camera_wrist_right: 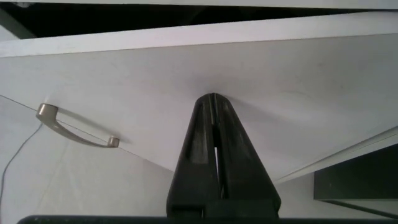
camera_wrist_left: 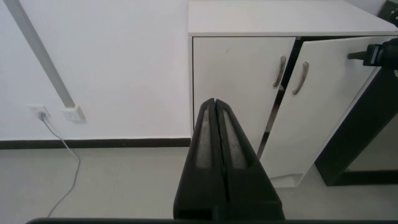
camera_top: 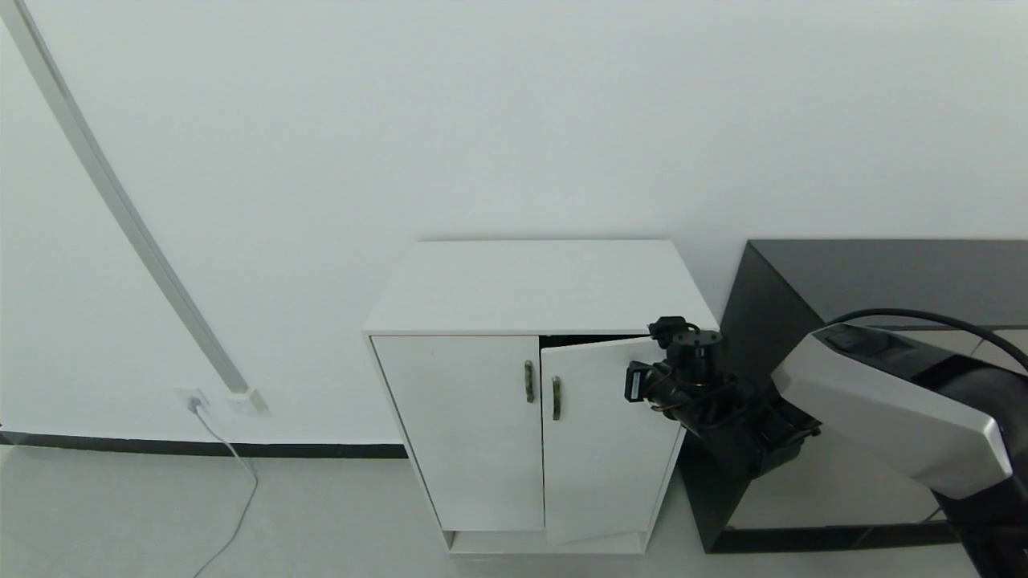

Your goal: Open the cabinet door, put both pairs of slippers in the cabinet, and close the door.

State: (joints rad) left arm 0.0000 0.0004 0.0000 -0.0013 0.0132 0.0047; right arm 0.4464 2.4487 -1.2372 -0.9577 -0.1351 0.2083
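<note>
A white two-door cabinet (camera_top: pixel 534 285) stands against the wall. Its left door (camera_top: pixel 466 433) is closed. The right door (camera_top: pixel 602 449) hangs slightly ajar, with a dark gap along its top edge. Each door carries a metal handle (camera_top: pixel 528 381) near the centre seam. My right gripper (camera_wrist_right: pixel 213 96) is shut, and its tip rests against the face of the right door (camera_wrist_right: pixel 280 81), well away from that door's handle (camera_wrist_right: pixel 74 127). My left gripper (camera_wrist_left: pixel 214 102) is shut on nothing and hangs back from the cabinet, in front of the left door (camera_wrist_left: pixel 239 81).
A low black unit (camera_top: pixel 843 273) stands directly to the right of the cabinet. A wall socket with a trailing cable (camera_top: pixel 193 399) and a slanted conduit (camera_top: pixel 120 201) are at the left. Bare grey floor (camera_top: pixel 305 522) lies in front.
</note>
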